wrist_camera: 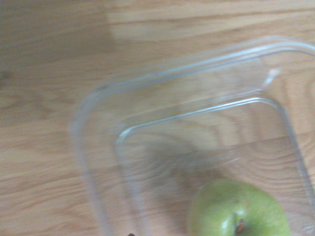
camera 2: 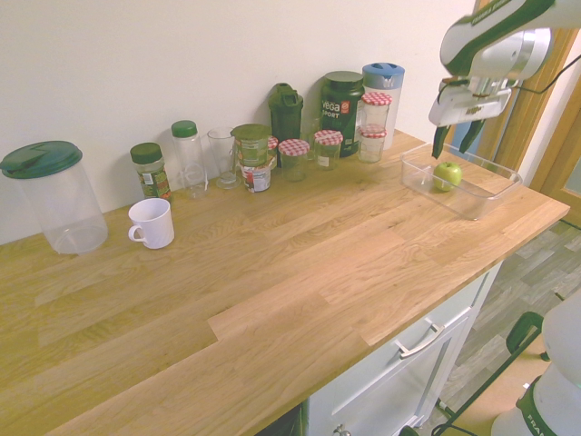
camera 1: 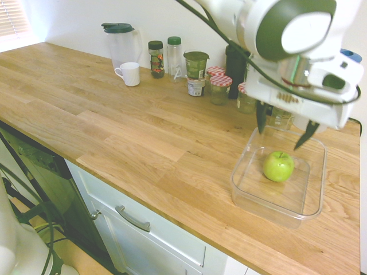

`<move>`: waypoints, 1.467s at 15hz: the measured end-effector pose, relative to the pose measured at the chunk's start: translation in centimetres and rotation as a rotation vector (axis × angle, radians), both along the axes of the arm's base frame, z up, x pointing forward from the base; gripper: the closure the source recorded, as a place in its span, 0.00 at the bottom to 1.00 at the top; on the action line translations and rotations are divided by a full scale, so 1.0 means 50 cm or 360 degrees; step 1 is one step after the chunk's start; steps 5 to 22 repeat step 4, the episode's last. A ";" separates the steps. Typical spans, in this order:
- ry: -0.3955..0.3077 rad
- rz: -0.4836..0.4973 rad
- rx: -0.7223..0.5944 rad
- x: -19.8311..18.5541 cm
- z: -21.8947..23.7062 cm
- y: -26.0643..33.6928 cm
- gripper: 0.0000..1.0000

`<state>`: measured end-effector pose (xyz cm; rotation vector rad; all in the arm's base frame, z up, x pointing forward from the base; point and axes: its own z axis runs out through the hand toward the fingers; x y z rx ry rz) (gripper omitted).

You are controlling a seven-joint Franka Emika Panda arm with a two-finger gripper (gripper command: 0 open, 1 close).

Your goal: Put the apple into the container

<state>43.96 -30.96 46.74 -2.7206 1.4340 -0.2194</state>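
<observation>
With the apple (camera 1: 278, 166) sitting inside the container (camera 1: 246, 192) just below the hand (camera 1: 284, 130), whose fingers are spread wide and empty, task looks done.

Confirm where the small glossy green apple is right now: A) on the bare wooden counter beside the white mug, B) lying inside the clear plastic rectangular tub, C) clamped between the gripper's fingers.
B: the apple rests on the floor of the tub, with the open gripper above and apart from it.
</observation>
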 end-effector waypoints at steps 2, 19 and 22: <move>0.0007 0.0191 -0.0009 0.005 0.062 0.166 0.00; 0.0047 0.0335 -0.0027 -0.004 0.048 0.367 0.00; 0.0047 0.0335 -0.0027 -0.004 0.048 0.367 0.00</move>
